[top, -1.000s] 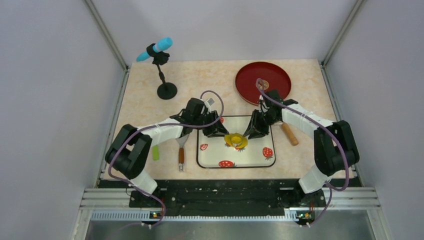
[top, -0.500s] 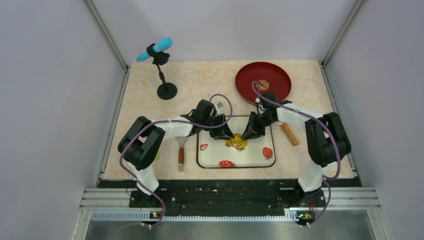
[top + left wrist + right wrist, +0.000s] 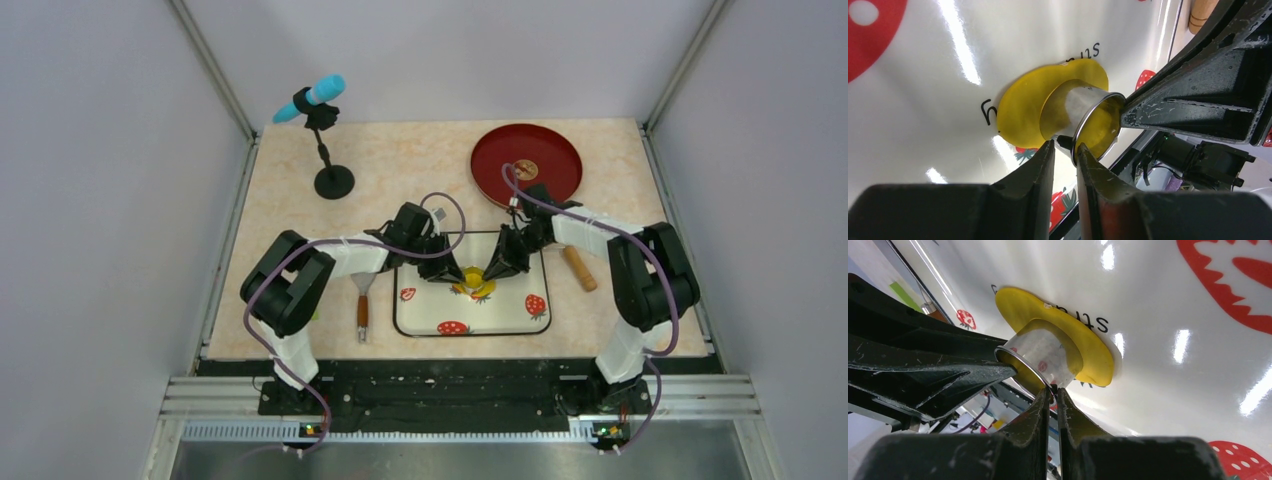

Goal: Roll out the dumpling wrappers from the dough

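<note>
Yellow dough (image 3: 1020, 107) flat under ring (image 3: 1079, 106) pinched by right tool.

A thin, flattened patch of bright yellow dough (image 3: 1019, 110) lies flat on the glossy white strawberry-print mat (image 3: 923, 110), its edge irregular, with a small shiny metal ring (image 3: 1074, 104) standing on its middle.

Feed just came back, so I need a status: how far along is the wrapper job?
Done: the dough lies rolled flat on the mat; the roller sits aside. In hand: right hand pinches the metal ring standing on it; left hand is still closing on the ring. To do: free a cut wrapper; none visible yet.
</note>
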Controlling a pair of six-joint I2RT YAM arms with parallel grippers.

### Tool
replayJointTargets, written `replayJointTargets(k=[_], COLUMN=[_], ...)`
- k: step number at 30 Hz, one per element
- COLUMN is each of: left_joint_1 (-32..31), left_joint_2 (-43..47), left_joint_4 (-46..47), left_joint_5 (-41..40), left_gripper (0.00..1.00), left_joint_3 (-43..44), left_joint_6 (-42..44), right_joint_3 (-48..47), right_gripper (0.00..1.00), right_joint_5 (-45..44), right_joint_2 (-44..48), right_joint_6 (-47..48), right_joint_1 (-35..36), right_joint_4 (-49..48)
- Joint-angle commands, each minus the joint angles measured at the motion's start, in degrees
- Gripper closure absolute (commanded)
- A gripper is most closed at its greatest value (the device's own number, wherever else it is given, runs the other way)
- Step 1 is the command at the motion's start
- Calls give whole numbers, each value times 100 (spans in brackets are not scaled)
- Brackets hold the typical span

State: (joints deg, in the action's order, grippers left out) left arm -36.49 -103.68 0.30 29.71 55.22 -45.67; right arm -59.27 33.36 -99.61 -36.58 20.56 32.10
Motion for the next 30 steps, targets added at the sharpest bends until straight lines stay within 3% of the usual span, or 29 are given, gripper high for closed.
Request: replayJointTargets(k=[1,9,22,30], left_joint_1=[-39,-49,-98,-97], left_joint_2=[-107,-237,-456,-705], left_joint_4=[-258,-304,-673,-1050], left_joint_5=[-179,-244,-496,-684], left_gripper=[75,86,99,100], left_joint_3=[152,112,129,279], left_joint_6=[224,254,310,276], right_joint_3=[10,182,360,349], right_gripper=[93,100,100,100], right_joint_5=[12,-144,-422,-767], right_joint_2=[-100,-143,-208,-481], right_joint_6=[97,140,296,473], right_joint_1=[-3,-1,28,30], right_joint_4=[-212,-282,-328,-308])
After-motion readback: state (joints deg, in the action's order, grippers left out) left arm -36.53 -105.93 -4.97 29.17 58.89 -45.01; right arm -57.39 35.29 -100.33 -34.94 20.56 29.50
